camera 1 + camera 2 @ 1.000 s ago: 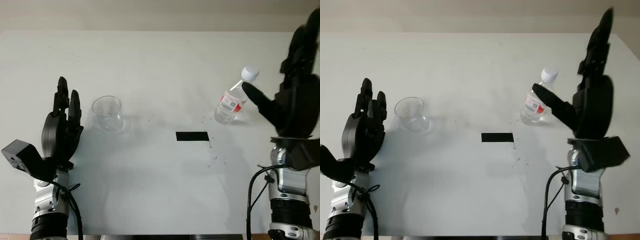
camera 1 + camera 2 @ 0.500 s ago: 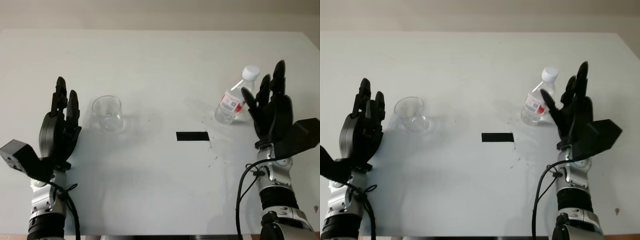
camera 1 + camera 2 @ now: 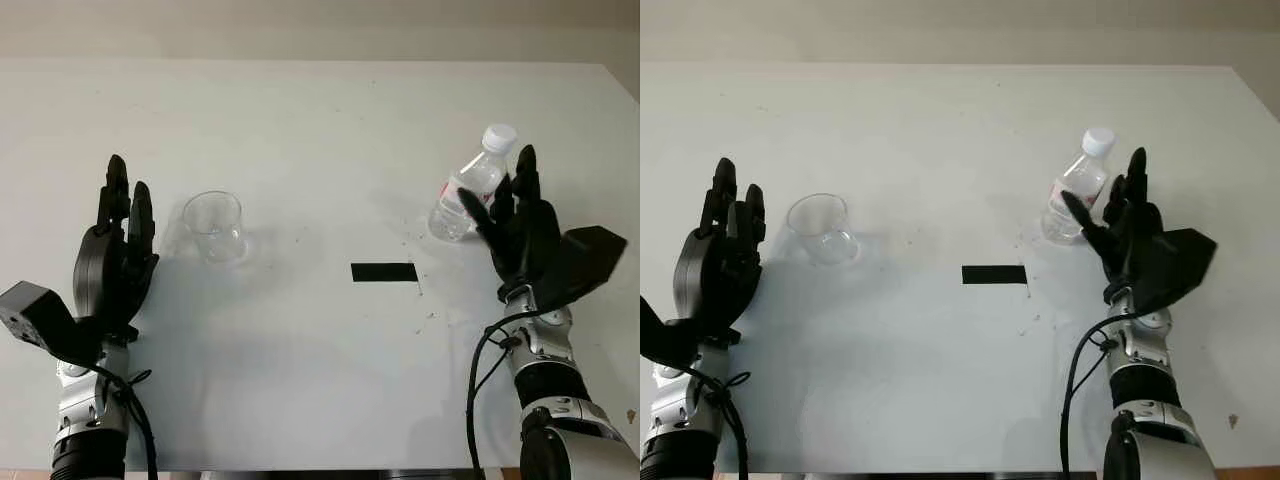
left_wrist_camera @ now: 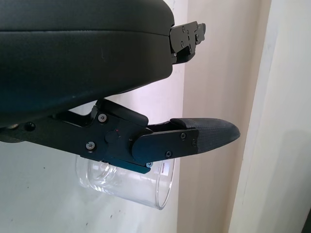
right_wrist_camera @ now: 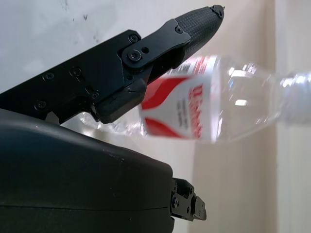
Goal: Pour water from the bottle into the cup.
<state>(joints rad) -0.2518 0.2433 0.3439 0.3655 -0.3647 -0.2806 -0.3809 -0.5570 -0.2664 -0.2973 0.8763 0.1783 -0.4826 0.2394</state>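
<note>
A clear plastic water bottle (image 3: 468, 192) with a white cap and red label stands on the right side of the white table (image 3: 320, 130). My right hand (image 3: 507, 205) is open just right of the bottle, its thumb reaching toward the label, not closed on it. The right wrist view has the bottle (image 5: 218, 112) close beyond a black finger (image 5: 165, 43). An empty clear cup (image 3: 215, 226) stands upright at the left. My left hand (image 3: 122, 215) is open a little left of the cup. In the left wrist view the cup (image 4: 127, 183) sits beyond the hand.
A black rectangle of tape (image 3: 384, 271) lies flat on the table between cup and bottle. Small dark specks dot the surface near it. The table's right edge (image 3: 618, 85) runs well to the right of the bottle.
My right hand has dropped from high above the table to the level of the bottle and now sits close at its right side. The left hand, cup and bottle have stayed put.
</note>
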